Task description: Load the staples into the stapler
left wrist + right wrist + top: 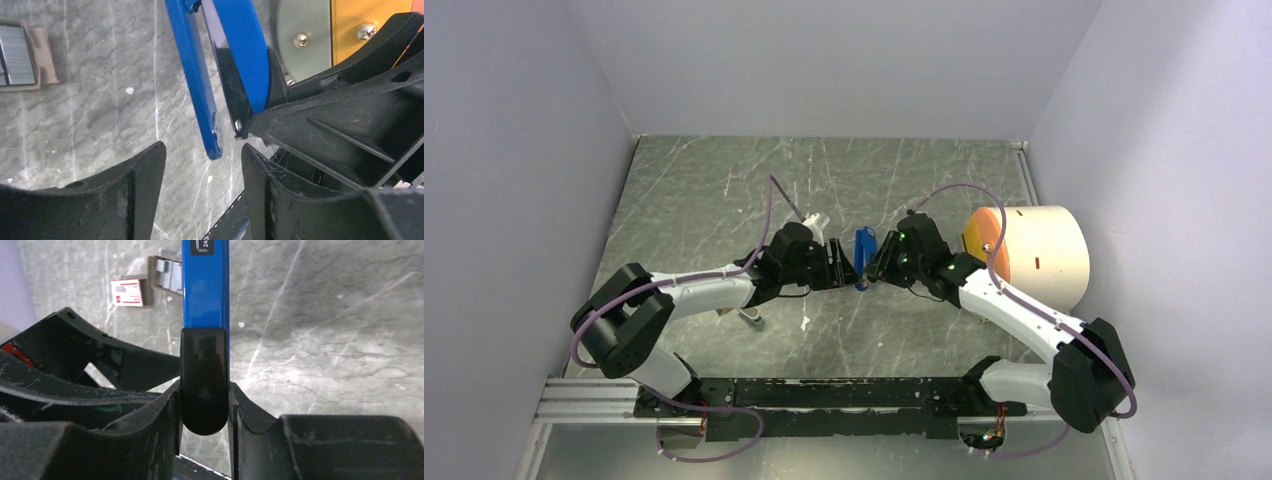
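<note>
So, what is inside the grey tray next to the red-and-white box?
Silvery staples lie in the tray. From the right wrist, the stapler covers one end, so the full row is hidden.

The stapler (865, 258) is held over the middle of the surface (704, 200), between the two hands. The right hand (205, 410) clamps its front end from the right. The left hand (202, 170) faces it from the left, fingers apart on either side of one arm's tip, not touching. Further left on the surface, the staples (17, 55) lie in a tray (44, 60), with a box (127, 292) just beside it. A drum (1039, 255) lies at the right edge.
</note>
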Controlling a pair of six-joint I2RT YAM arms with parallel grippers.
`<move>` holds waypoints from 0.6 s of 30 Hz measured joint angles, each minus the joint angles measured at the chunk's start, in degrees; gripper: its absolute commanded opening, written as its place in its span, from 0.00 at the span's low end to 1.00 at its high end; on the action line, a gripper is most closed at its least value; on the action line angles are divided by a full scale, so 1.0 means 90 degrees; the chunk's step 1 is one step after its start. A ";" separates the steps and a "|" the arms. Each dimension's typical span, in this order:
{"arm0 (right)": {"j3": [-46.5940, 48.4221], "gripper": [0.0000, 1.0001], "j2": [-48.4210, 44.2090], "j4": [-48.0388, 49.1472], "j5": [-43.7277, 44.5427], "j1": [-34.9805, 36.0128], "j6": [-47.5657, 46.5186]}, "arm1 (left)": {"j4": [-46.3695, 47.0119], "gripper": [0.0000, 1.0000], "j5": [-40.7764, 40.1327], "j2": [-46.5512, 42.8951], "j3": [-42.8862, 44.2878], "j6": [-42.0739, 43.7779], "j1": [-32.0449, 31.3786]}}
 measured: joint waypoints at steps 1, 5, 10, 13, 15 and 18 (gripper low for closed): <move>-0.0027 0.19 -0.0036 0.0061 -0.0100 0.0000 0.0075 | 0.0087 0.55 0.0000 0.0000 -0.0012 -0.0029 0.0000; -0.0129 0.19 -0.0087 0.0294 -0.0350 -0.0010 0.0274 | 0.0352 0.44 0.0039 -0.0005 -0.0136 -0.0134 0.0002; -0.0168 0.19 -0.0155 0.0347 -0.0517 -0.0027 0.0403 | 0.0534 0.37 0.0080 -0.0007 -0.0279 -0.0214 0.0000; -0.0168 0.19 -0.0187 0.0345 -0.0544 -0.0024 0.0413 | 0.0656 0.34 0.0119 -0.0019 -0.0316 -0.0211 0.0000; -0.0168 0.19 -0.0197 0.0355 -0.0568 -0.0024 0.0435 | 0.0697 0.30 0.0170 -0.0019 -0.0316 -0.0202 0.0000; -0.0168 0.22 -0.0197 0.0381 -0.0648 -0.0024 0.0457 | 0.0767 0.07 0.0284 -0.0019 -0.0318 -0.0182 0.0000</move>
